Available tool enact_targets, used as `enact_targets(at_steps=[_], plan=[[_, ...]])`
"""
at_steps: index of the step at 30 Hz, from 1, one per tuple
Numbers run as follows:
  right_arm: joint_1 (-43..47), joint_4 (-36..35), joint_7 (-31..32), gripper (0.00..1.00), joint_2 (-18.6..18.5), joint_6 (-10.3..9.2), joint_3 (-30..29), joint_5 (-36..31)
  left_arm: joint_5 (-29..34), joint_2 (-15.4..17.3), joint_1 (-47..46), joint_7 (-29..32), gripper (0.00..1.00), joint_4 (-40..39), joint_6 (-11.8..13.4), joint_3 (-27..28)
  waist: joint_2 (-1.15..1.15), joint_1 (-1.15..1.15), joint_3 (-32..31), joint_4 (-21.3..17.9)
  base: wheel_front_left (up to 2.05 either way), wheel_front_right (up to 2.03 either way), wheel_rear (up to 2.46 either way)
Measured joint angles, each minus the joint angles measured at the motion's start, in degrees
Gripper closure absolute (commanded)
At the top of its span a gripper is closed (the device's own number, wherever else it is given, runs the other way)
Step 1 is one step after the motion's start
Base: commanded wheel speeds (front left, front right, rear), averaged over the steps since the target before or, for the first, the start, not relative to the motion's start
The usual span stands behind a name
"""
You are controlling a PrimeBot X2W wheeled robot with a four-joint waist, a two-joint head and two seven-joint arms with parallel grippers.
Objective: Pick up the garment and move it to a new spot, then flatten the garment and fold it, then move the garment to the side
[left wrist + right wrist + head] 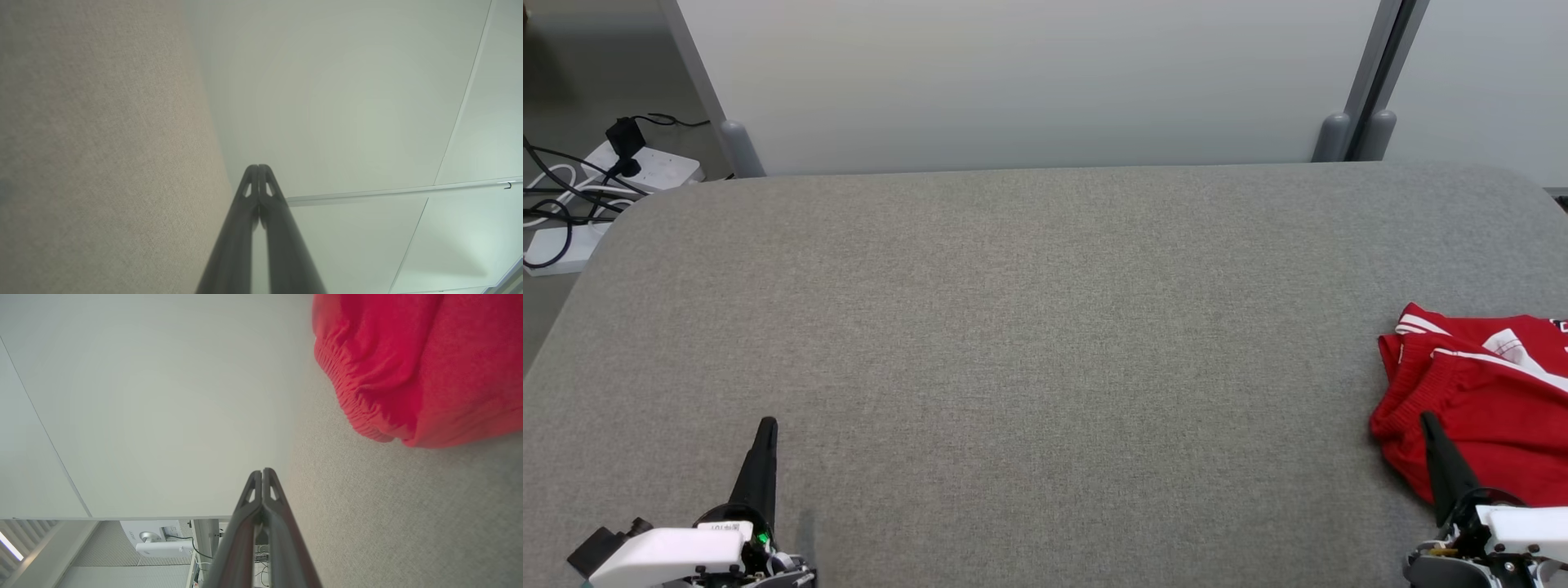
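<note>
Crumpled red cloth garment (1486, 408) at frame's right edge on grey fabric desk (1045, 327); left tool (767, 425) and right tool (1426, 418) closed, empty

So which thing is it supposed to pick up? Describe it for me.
Start at the wide grey fabric-covered table and follow it to its right edge. A crumpled garment lies there, near the tip of the right gripper. It is bright red with white stripes, against plain grey all around.
</note>
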Motion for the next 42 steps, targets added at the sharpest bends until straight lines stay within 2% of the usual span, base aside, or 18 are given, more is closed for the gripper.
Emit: enact_targets(at_steps=[5, 42], plan=[[0.0, 0.0, 0.5, 1.0, 0.0, 0.0, 0.0, 2.4, -2.5, -0.2, -1.3, 0.4, 1.0, 0.0, 0.0, 0.1, 0.0, 0.0, 0.1, -0.1, 0.0, 0.0, 0.0], [-0.3, 0.0, 0.5, 1.0, 0.0, 0.0, 0.0, 2.4, -2.5, -0.2, -1.3, 0.4, 1.0, 0.0, 0.0, 0.1, 0.0, 0.0, 0.1, -0.1, 0.0, 0.0, 0.0]])
